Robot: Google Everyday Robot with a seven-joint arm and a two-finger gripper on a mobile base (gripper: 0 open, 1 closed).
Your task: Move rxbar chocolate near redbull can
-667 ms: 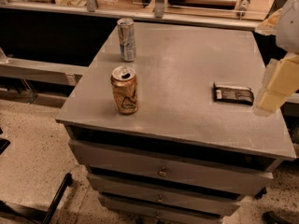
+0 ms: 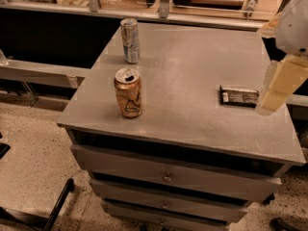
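Observation:
The rxbar chocolate is a flat black wrapper bar with a white patch at its left end, lying on the right side of the grey cabinet top. The redbull can is a slim silver and blue can standing upright at the far left of the top. My gripper hangs at the right edge of the view, its pale fingers just right of the bar's right end and above the surface.
A shorter tan-gold can with brown markings stands near the front left of the top, in front of the redbull can. The cabinet has several drawers below. A counter rail runs behind. Speckled floor lies on the left.
The gripper has shifted slightly at the right edge, staying beside the bar. The cans and the bar have not moved.

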